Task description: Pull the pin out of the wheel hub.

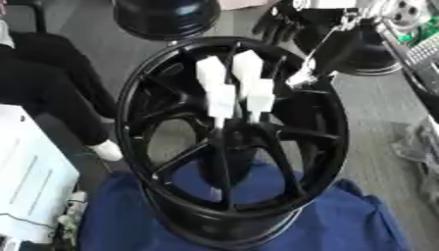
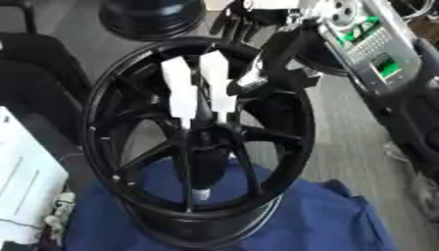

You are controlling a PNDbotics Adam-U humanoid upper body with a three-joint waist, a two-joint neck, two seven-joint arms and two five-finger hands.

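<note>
The right hand, reaching down from the upper right of the frame, rests straight white-tipped fingers at the upper right rim of the wheel, so the reach to the hub is not yet done; then it must pinch the pin, which I cannot make out.

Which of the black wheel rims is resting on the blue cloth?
The large spoked black wheel rim in the foreground, with white tags at its hub, sits on the blue cloth; the smaller black rim behind sits on bare floor.

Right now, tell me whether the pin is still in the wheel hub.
Cannot tell. White tabs stick up from the black wheel hub's centre, but no pin is clearly distinguishable. The right hand is at the upper rim.
</note>
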